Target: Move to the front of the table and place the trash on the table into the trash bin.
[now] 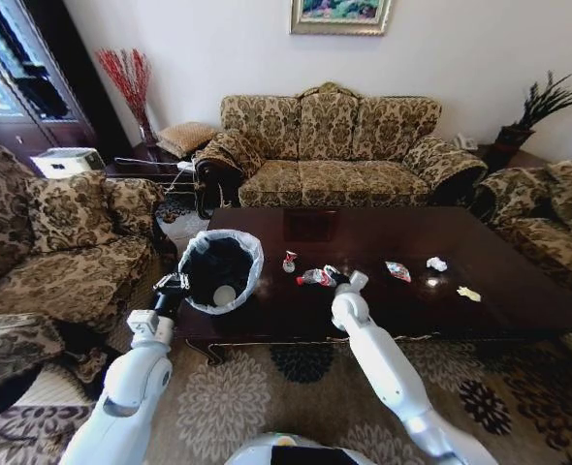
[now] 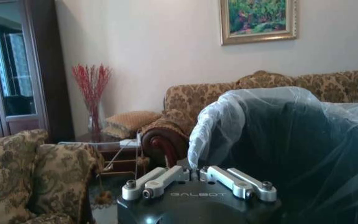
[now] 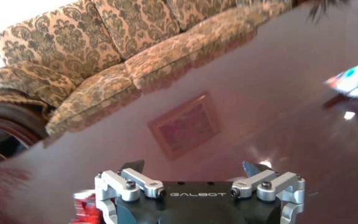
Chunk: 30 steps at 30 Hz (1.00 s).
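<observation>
dark glossy reddish-brown wood table [image 1: 519, 291] fills the sofa-ringed room; the right gripper [image 1: 345, 278], fingers spread and empty, sits over the clear plastic bottle with red label [image 1: 317, 278], which lies crosswise toward its left. the left gripper [image 1: 173, 285], closed, holds the bag-lined round black trash bin [image 1: 250, 254].

A floral-patterned three-seat sofa [image 1: 330, 145] stands against a pale wall beneath a gilt-framed painting [image 1: 340, 15]. A matching armchair [image 1: 63, 242] sits at left, near a vase of red branches [image 1: 128, 82] and a dark glass-fronted cabinet [image 1: 19, 77]. A patterned rug [image 1: 267, 397] covers the floor.
</observation>
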### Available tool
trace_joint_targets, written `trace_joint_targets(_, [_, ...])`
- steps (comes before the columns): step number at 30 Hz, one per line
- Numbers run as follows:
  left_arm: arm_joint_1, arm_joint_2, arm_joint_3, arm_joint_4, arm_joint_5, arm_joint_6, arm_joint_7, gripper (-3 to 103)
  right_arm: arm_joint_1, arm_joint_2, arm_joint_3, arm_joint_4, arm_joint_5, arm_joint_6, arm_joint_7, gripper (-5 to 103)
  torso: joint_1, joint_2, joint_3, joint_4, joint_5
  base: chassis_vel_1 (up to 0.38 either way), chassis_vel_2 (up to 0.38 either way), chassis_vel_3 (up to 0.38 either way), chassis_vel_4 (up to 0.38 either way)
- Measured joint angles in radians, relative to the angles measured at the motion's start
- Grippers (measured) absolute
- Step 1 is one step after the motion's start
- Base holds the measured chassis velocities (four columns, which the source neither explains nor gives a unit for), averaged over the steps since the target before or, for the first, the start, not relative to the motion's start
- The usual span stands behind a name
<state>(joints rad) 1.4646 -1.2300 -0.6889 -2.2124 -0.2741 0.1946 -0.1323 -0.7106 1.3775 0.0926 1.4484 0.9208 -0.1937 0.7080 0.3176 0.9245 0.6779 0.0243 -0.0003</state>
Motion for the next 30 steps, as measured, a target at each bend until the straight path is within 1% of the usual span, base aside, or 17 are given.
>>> trace_joint_targets(1, [0.0,0.0,0.0,0.0,0.0,0.0,0.0,3,0.0,0.0,0.0,0.0,0.0,0.0,0.0,100,0.0,0.0,0.0,0.0,0.0,0.0,0.0,0.0,0.0])
trace_joint_targets(3, [-0.001,0.002,0.0,-0.001,0.0,0.0,0.001,3,0.027,0.037,-0.014,-0.016,0.032,-0.005,0.041,100,0.0,0.0,0.0,-0.0002,0.0001,0.0,0.0,0.0,0.0])
trace_joint_targets(5, [-0.002,0.003,-0.001,-0.001,-0.001,-0.001,0.002,3,0.057,0.079,-0.032,-0.043,0.054,-0.009,0.102,100,0.0,0.0,0.0,-0.0003,0.0001,0.0,0.0,0.0,0.0])
trace_joint_targets(6, [-0.002,0.003,-0.001,-0.001,-0.001,-0.001,0.002,3,0.057,0.079,-0.032,-0.043,0.054,-0.009,0.102,100,0.0,0.0,0.0,-0.0003,0.0001,0.0,0.0,0.0,0.0])
trace_joint_targets(8, [-0.002,0.004,-0.003,0.0,-0.002,-0.004,0.002,3,0.081,0.118,-0.04,-0.077,0.079,-0.009,0.167,100,0.0,0.0,0.0,-0.0003,0.0001,0.0,0.0,0.0,0.0])
trace_joint_targets(10, [-0.005,0.005,-0.005,0.006,-0.002,-0.009,0.003,3,0.095,0.143,-0.031,-0.097,0.118,-0.01,0.211,100,0.0,0.0,0.0,-0.0002,0.0002,0.0,0.0,0.0,0.0])
trace_joint_targets(11, [-0.005,0.005,-0.005,0.006,-0.002,-0.009,0.003,3,0.095,0.143,-0.031,-0.097,0.118,-0.01,0.211,100,0.0,0.0,0.0,-0.0002,0.0002,0.0,0.0,0.0,0.0])
trace_joint_targets(13, [-0.007,0.007,-0.005,0.012,-0.003,-0.011,0.005,3,0.107,0.166,-0.008,-0.11,0.165,-0.009,0.248,100,0.0,0.0,0.0,-0.0007,0.0001,0.0,0.0,0.0,0.0])
trace_joint_targets(14, [-0.007,0.007,-0.005,0.012,-0.003,-0.011,0.005,3,0.107,0.166,-0.008,-0.11,0.165,-0.009,0.248,100,0.0,0.0,0.0,-0.0007,0.0001,0.0,0.0,0.0,0.0])
trace_joint_targets(17, [-0.013,0.009,-0.004,0.022,-0.003,-0.013,0.008,3,0.117,0.192,0.039,-0.133,0.225,0.005,0.281,100,0.0,0.0,0.0,-0.0006,0.0002,0.0,0.0,0.0,0.0])
trace_joint_targets(18, [-0.013,0.009,-0.004,0.022,-0.003,-0.013,0.008,3,0.117,0.192,0.039,-0.133,0.225,0.005,0.281,100,0.0,0.0,0.0,-0.0006,0.0002,0.0,0.0,0.0,0.0])
trace_joint_targets(20, [-0.019,0.01,0.0,0.029,-0.004,-0.013,0.01,3,0.122,0.203,0.07,-0.148,0.269,0.014,0.3,100,0.0,0.0,0.0,-0.0006,0.0001,0.0,0.0,0.0,0.0])
trace_joint_targets(24, [-0.024,0.01,0.006,0.035,-0.004,-0.014,0.012,3,0.126,0.215,0.096,-0.165,0.288,0.02,0.303,100,0.0,0.0,0.0,-0.0005,0.0003,0.0,0.0,0.0,0.0])
trace_joint_targets(27, [-0.025,0.008,0.009,0.038,-0.004,-0.015,0.013,3,0.14,0.229,0.134,-0.198,0.313,0.024,0.3,100,0.0,0.0,0.0,-0.0005,0.0003,0.0,0.0,0.0,0.0])
trace_joint_targets(28, [-0.026,0.008,0.009,0.04,-0.004,-0.016,0.013,3,0.146,0.23,0.145,-0.207,0.321,0.024,0.299,103,0.0,0.0,0.0,-0.0004,0.0004,0.0,0.0,0.0,0.0])
trace_joint_targets(30, [-0.026,0.008,0.008,0.041,-0.004,-0.017,0.013,3,0.151,0.23,0.156,-0.216,0.328,0.024,0.297,103,0.0,0.0,0.0,-0.0003,0.0003,0.0,0.0,0.0,0.0])
